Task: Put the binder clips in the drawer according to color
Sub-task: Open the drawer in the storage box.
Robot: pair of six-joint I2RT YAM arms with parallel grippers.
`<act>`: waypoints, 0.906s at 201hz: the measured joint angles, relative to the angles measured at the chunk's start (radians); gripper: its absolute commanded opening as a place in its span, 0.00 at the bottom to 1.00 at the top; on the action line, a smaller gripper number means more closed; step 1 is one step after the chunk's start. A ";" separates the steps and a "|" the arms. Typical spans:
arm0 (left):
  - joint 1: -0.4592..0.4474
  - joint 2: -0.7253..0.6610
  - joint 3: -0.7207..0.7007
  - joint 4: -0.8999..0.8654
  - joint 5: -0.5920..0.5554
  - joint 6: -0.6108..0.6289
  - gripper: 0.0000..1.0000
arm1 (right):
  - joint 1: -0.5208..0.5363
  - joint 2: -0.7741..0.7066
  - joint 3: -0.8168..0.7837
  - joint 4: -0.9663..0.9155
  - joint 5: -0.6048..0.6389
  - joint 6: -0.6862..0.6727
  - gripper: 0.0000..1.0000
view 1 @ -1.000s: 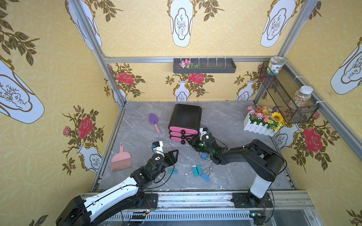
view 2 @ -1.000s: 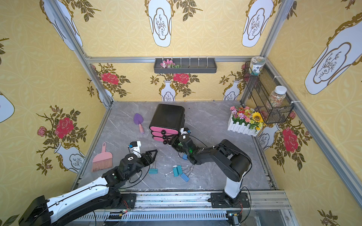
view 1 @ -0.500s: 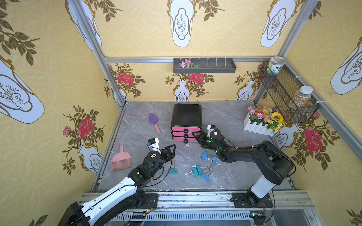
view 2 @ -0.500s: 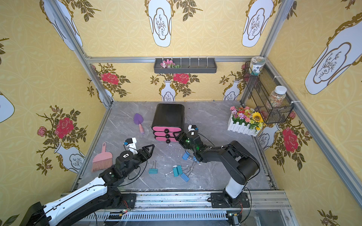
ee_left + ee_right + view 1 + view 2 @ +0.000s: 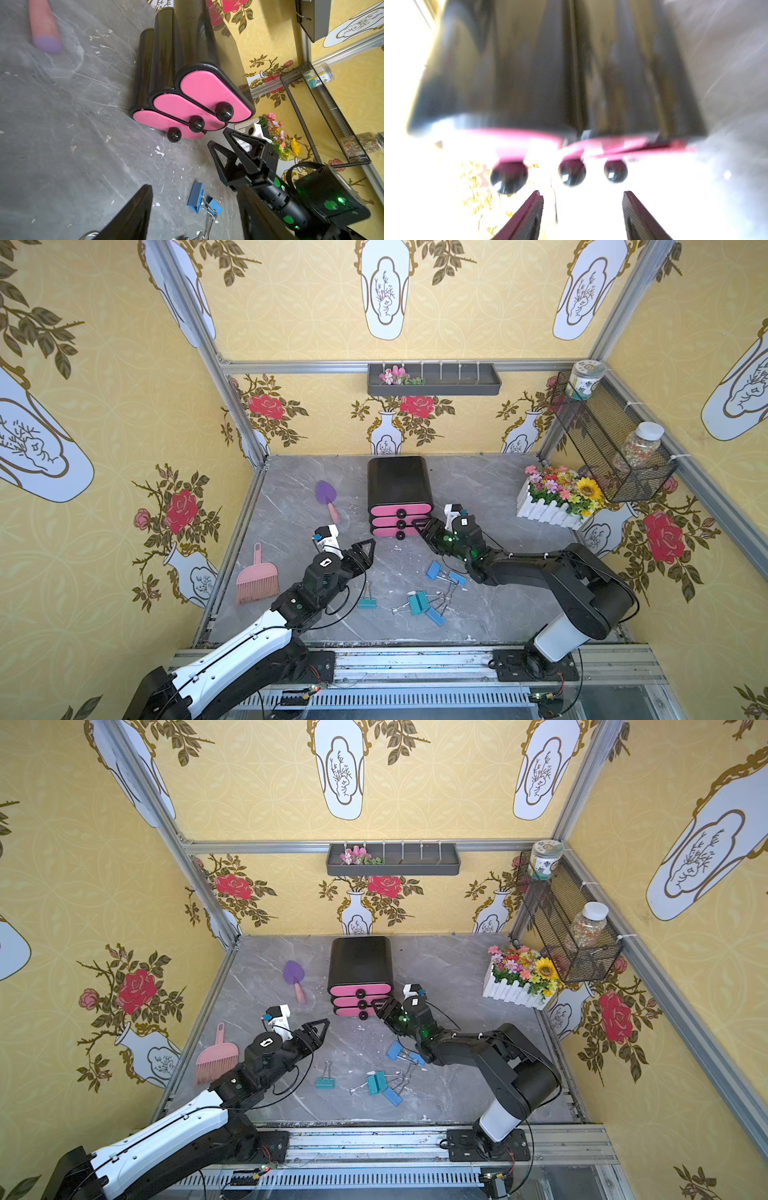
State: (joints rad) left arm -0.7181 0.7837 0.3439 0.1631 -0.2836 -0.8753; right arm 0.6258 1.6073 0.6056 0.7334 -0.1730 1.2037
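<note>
The drawer (image 5: 400,489) is a black cabinet with three pink fronts, all pushed in, seen in both top views (image 5: 360,963) and in the left wrist view (image 5: 197,91). My right gripper (image 5: 420,527) hovers open and empty just right of the knobs; its wrist view is blurred, with the three knobs close ahead of the gripper (image 5: 581,193). My left gripper (image 5: 366,549) is open and empty, left of the drawer front. Binder clips lie in front: two blue (image 5: 434,570), a lone teal (image 5: 367,603), two teal (image 5: 417,603), one blue (image 5: 435,617). The blue pair (image 5: 195,197) lies on the near side of the right gripper.
A purple trowel (image 5: 326,495) lies left of the drawer and a pink hand brush (image 5: 257,578) by the left wall. A white picket flower box (image 5: 552,506) stands at the right. A wire basket (image 5: 606,443) with jars and a grey shelf (image 5: 434,381) hang on the walls.
The cabinet sat skewed a second ago and now stands square. My right gripper has drawn slightly off its front. My left gripper has moved forward toward the drawer.
</note>
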 measured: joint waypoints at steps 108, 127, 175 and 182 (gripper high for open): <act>0.005 -0.040 -0.023 -0.014 0.017 -0.015 0.70 | 0.062 0.153 0.061 0.112 0.058 0.082 0.59; 0.006 -0.052 -0.032 -0.025 0.017 -0.016 0.70 | 0.066 0.158 0.069 0.112 0.073 0.094 0.59; 0.010 -0.055 -0.040 -0.037 0.017 -0.020 0.70 | 0.068 0.176 0.085 0.112 0.083 0.106 0.54; 0.010 -0.055 -0.040 -0.037 0.017 -0.020 0.70 | 0.068 0.180 0.090 0.112 0.083 0.108 0.54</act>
State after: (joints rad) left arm -0.7078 0.7292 0.3042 0.1265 -0.2668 -0.8951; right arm 0.6937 1.7870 0.6956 0.8452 -0.0898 1.3113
